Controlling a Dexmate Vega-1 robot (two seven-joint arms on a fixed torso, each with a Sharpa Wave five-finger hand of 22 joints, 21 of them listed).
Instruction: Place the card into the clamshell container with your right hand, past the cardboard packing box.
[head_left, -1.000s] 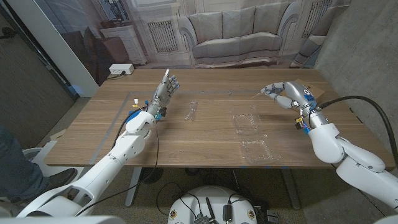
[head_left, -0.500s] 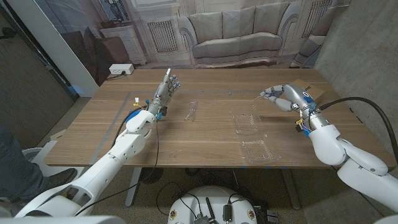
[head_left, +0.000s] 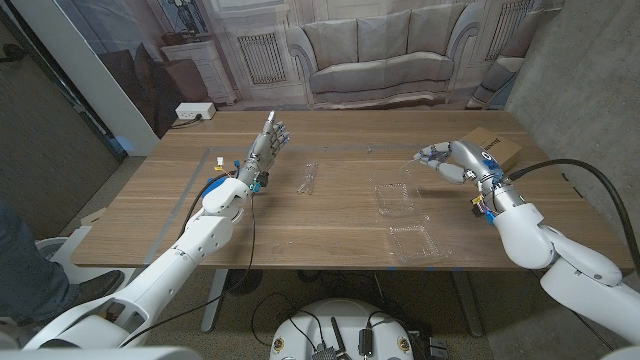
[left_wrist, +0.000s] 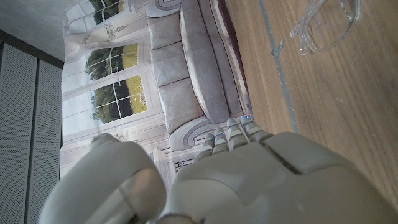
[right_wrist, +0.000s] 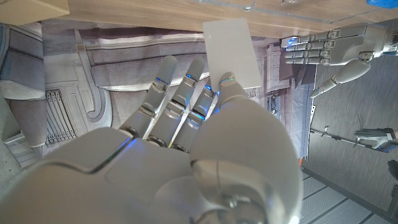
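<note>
Right hand (head_left: 447, 158) is pinching the white card (right_wrist: 232, 53) between thumb and fingertips; the right wrist view shows the card standing out beyond the fingers, other fingers loosely extended. In the head view the card is too small to make out clearly at the fingertips.

Change noted: over the last second the right hand has travelled from about the 2 o'clock part of the worktop (head_left: 330, 215) inward and slightly nearer the robot. The cardboard packing box (head_left: 493, 145), which was hidden behind the hand, now shows just behind it at the worktop's far right edge. Judgement: the hand has cleared the box and the carry leg is well advanced; the placing step is not yet done.

The clamshell container (head_left: 405, 220) lies open at roughly 4 o'clock from worktop centre, a clear plastic shell in two halves, empty as far as can be seen. The card is held near its far half but apart from it and above the worktop.

Left hand (head_left: 266, 143) stands on edge at about 10 o'clock, fingers straight and together, holding nothing. A small clear plastic item (head_left: 310, 177) lies just beside it toward centre; it appears untouched.

Risk: the thin card in a fingertip pinch could slip; the clear shell is hard to see.
</note>
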